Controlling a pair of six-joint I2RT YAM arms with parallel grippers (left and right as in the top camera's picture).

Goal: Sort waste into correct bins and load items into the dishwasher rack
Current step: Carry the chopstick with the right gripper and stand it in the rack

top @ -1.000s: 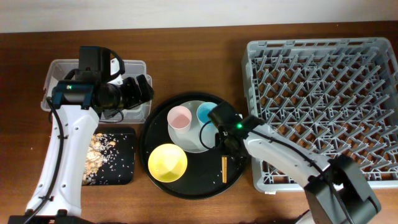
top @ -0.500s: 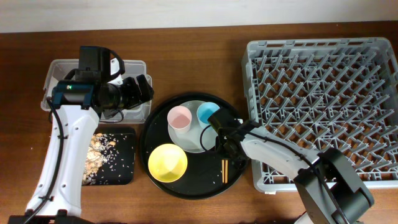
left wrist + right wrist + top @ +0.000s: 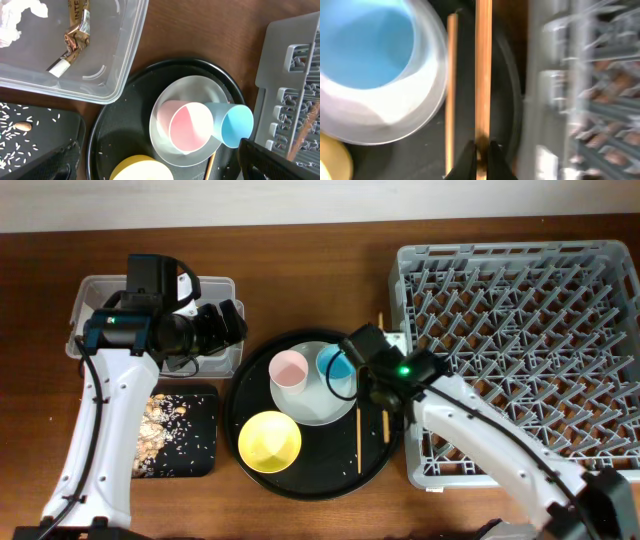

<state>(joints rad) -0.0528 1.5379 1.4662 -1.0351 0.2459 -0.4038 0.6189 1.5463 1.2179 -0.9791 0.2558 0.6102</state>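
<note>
My right gripper [image 3: 481,150] is shut on one wooden chopstick [image 3: 483,70], held lifted over the right rim of the round tray beside the dishwasher rack [image 3: 520,330]. From overhead, that gripper [image 3: 384,402] carries the chopstick [image 3: 386,423] pointing towards the far edge. The second chopstick [image 3: 359,440] lies on the tray. A pink cup [image 3: 289,368] and a blue cup [image 3: 330,362] sit on the pale plate [image 3: 315,412], and a yellow bowl [image 3: 269,440] stands near it. My left gripper [image 3: 232,322] hangs open by the clear tub [image 3: 90,290], which holds the tissue [image 3: 15,20] and foil wrapper [image 3: 75,40].
The shallow black tray [image 3: 195,450] with food scraps [image 3: 160,420] lies at the front left. A large round black tray [image 3: 250,395] carries the dishes at the centre. The rack fills the right side, its left wall close to my right arm.
My right gripper has closed on one chopstick and lifted it off the round tray, moving towards the far side and the rack. The other chopstick stays put. The left arm has not moved.
</note>
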